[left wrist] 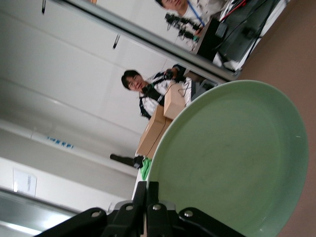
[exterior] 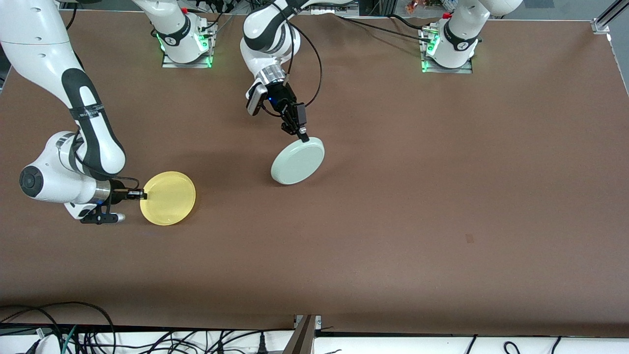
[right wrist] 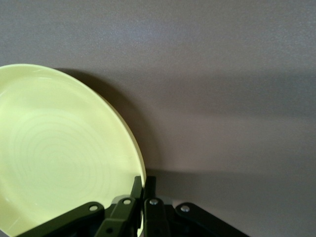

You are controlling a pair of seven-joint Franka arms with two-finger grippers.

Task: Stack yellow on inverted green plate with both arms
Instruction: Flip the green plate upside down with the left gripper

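The yellow plate (exterior: 168, 198) is toward the right arm's end of the table, open side up. My right gripper (exterior: 143, 195) is shut on its rim and holds it just over the brown table; it also shows in the right wrist view (right wrist: 59, 158), clamped between the right gripper (right wrist: 144, 185) fingers. The green plate (exterior: 298, 161) hangs tilted over the table's middle, its pale underside turned up. My left gripper (exterior: 303, 137) is shut on its rim. The left wrist view shows its hollow face (left wrist: 232, 163) above the left gripper (left wrist: 150, 190).
The arm bases (exterior: 185, 46) (exterior: 448, 51) stand at the table's edge farthest from the front camera. Cables (exterior: 147, 339) and a metal post (exterior: 304, 334) lie along the nearest edge. A person (left wrist: 143, 89) and cardboard boxes (left wrist: 163, 118) stand off the table.
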